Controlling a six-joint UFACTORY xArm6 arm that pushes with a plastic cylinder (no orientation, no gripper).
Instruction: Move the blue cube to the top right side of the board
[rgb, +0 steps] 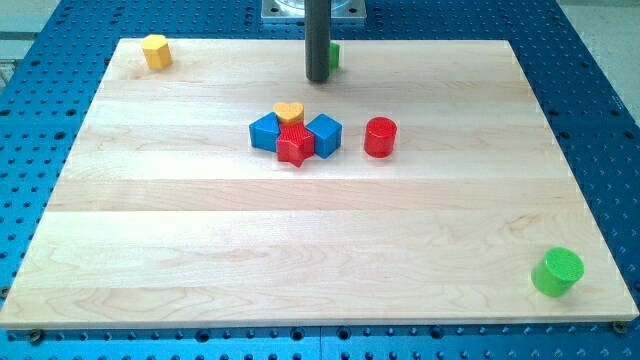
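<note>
The blue cube (325, 134) sits near the middle of the wooden board (200, 230), in a tight cluster with a red star (295, 144), a second blue block (266, 131) on the left and a yellow heart (288, 112) behind. My tip (318, 78) stands near the view's top centre, above the cluster and apart from it, roughly in line with the blue cube.
A red cylinder (380, 137) stands just right of the blue cube. A yellow block (155, 51) sits at the top left corner. A green block (333, 54) is partly hidden behind the rod. A green cylinder (557, 272) sits at the bottom right.
</note>
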